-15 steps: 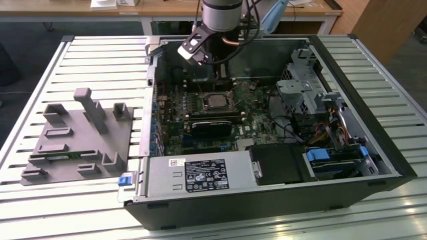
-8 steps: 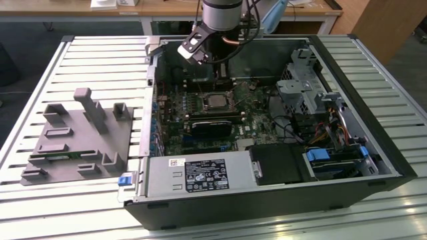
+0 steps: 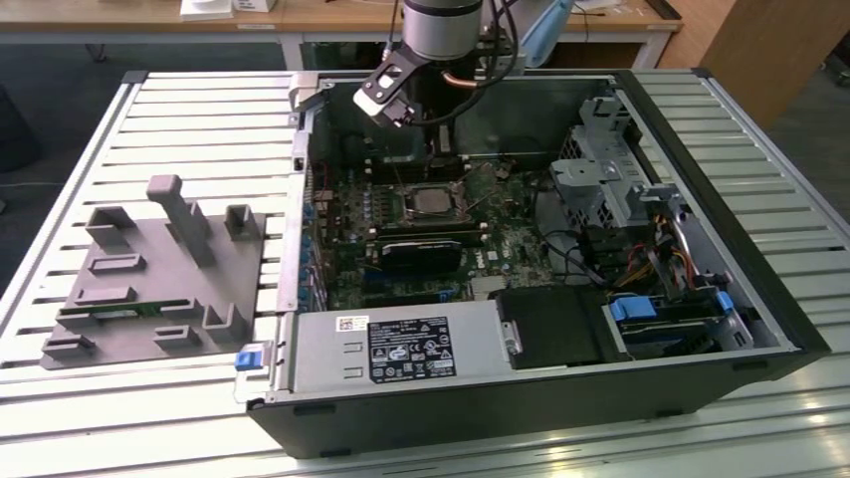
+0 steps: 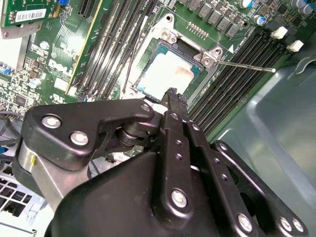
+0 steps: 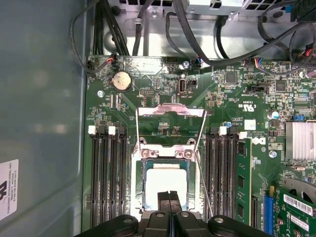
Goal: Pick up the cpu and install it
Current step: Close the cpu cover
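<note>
- The cpu is lying flat in its socket on the motherboard, silvery top facing up, between two banks of memory slots.
- The gripper is hanging directly over the cpu. In both wrist views its fingertips are overlapping the chip's near edge, so the chip is sitting straight beneath the tool rather than off to one side.
- The two fingers are pressing together with only a thin seam between them and nothing caught there. I am judging them to be above the chip, though I cannot tell whether they are touching it.
- The chip is square, so no long axis is showing. Its edges are running parallel to the memory slots, and the finger seam is lining up with those slots too.
- The socket's metal load plate is standing swung open beyond the chip, and the thin retention lever is sticking out beside the socket, unlatched.
- A green memory stick is sitting in a slot well beside the cpu.
</note>
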`<action>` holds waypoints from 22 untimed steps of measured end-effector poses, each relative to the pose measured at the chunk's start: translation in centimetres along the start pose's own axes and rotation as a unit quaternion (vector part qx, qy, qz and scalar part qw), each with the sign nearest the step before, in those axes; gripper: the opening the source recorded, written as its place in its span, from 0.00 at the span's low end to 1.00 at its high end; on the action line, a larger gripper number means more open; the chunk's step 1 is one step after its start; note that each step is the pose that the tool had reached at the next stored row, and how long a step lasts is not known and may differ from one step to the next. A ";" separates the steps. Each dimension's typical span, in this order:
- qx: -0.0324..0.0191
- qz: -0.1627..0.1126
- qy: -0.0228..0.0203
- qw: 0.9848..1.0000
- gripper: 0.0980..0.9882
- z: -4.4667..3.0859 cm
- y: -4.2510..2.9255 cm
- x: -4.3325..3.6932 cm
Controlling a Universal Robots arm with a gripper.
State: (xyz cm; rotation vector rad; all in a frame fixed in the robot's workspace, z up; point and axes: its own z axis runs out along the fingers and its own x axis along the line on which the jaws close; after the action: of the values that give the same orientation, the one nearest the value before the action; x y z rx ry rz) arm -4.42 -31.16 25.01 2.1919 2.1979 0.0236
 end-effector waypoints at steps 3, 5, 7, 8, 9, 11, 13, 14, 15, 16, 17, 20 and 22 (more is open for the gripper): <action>0.000 0.000 0.000 1.000 0.01 -0.09 0.01 0.00; 0.000 0.000 0.000 1.000 0.01 -0.13 0.01 0.00; 0.000 0.000 0.000 1.000 0.01 -0.18 0.01 0.00; 0.000 0.000 0.000 1.000 0.01 -0.20 0.01 0.00; 0.000 0.000 0.000 1.000 0.01 -0.22 0.01 0.00; 0.000 0.000 0.000 1.000 0.01 -0.27 0.01 0.00; 0.000 0.000 0.000 1.000 0.01 -0.35 0.02 0.00; 0.000 0.000 0.000 1.000 0.01 -0.41 0.02 -0.01; 0.000 0.000 0.000 1.000 0.01 -0.43 0.02 -0.01; 0.000 0.000 0.000 1.000 0.01 -0.45 0.02 -0.01; 0.000 0.000 0.000 1.000 0.01 -0.47 0.02 -0.01; 0.000 0.000 0.000 1.000 0.01 -0.53 0.02 -0.01; 0.000 0.000 0.000 1.000 0.01 -0.58 0.02 -0.01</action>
State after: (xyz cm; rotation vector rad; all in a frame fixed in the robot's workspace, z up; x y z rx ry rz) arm -4.42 -31.16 25.59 2.1920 2.1977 0.0234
